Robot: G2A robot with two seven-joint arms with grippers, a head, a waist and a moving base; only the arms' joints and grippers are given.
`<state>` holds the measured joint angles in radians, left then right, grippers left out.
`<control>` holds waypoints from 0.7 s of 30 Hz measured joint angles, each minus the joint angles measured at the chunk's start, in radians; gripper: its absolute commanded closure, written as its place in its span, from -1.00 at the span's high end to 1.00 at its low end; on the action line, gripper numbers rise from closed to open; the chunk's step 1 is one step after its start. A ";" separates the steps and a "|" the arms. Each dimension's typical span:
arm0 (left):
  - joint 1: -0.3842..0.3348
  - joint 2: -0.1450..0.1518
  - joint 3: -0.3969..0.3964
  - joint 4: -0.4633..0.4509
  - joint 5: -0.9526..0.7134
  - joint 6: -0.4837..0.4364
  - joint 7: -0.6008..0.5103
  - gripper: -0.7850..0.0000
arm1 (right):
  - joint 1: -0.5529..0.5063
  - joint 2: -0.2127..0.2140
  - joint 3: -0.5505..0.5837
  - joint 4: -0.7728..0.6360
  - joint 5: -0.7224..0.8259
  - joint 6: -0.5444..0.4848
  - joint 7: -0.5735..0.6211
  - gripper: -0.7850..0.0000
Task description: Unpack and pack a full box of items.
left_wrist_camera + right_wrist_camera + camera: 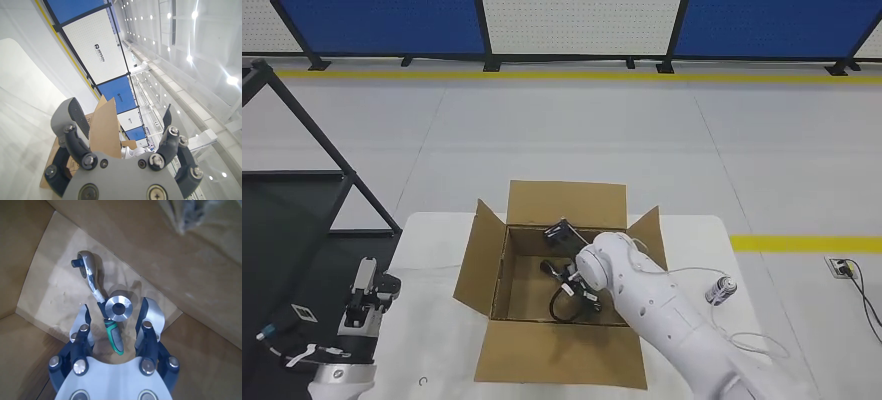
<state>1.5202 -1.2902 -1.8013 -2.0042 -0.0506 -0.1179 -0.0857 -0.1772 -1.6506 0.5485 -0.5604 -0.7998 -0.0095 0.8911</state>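
An open cardboard box (pixel 542 205) stands on the white table (pixel 432 330). My right arm is down inside it. My right gripper (pixel 116 306) is open low over the box floor. A short metal cylinder (pixel 118 308) with a hole in its end stands between the fingers, which are not closed on it. A ratchet wrench (pixel 88 268) with a green and grey handle (pixel 115 335) lies on the floor beside the cylinder. My left gripper (pixel 121 106) is open and holds nothing. It sits at the table's left edge (pixel 367 272) and faces the box's outer flap (pixel 105 128).
A small can (pixel 720 291) lies on the table right of the box. A dark part of my right wrist is by the box's far wall. A black frame (pixel 302 130) and a dark surface stand left of the table. The box flaps are spread outward.
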 measured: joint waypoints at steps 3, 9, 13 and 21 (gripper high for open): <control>-0.001 0.000 -0.001 0.001 0.000 -0.001 -0.001 1.00 | 0.008 -0.019 -0.004 0.045 0.005 -0.001 -0.016 0.21; -0.002 0.001 -0.004 0.002 0.001 0.002 -0.001 1.00 | 0.022 -0.049 -0.005 0.122 0.015 -0.019 -0.035 -0.02; -0.005 0.001 -0.002 0.004 0.004 0.003 0.000 1.00 | 0.027 -0.064 -0.003 0.161 0.019 -0.032 -0.049 -0.19; -0.008 0.000 0.001 0.006 0.008 0.003 0.006 1.00 | 0.040 -0.086 0.005 0.216 0.023 -0.056 -0.075 -1.00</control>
<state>1.5120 -1.2899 -1.7998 -1.9980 -0.0423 -0.1152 -0.0799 -0.1376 -1.7370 0.5535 -0.3443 -0.7771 -0.0657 0.8165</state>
